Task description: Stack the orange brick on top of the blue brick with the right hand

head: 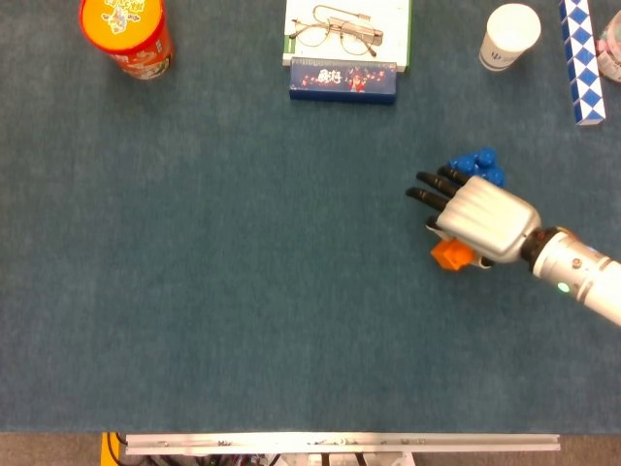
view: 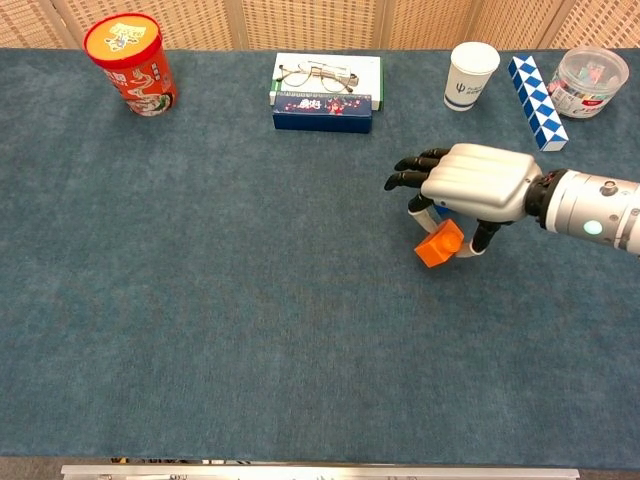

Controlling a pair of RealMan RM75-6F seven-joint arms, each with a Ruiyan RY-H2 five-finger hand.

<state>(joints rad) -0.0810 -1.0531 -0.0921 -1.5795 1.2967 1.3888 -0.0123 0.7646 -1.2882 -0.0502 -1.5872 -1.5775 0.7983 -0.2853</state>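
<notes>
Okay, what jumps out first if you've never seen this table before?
The silver right hand reaching in from the right grabs the eye first, pinching the orange brick beneath it, tilted and seemingly off the cloth. Just behind it sits the blue brick, mostly hidden in the chest view. After that, the red snack canister at the far left corner stands out.

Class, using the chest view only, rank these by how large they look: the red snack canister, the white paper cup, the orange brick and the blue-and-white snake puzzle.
1. Red snack canister
2. Blue-and-white snake puzzle, long but thin, so close to the canister
3. White paper cup
4. Orange brick, in plain view between the robot hand's fingertips, and nearer the camera
</notes>
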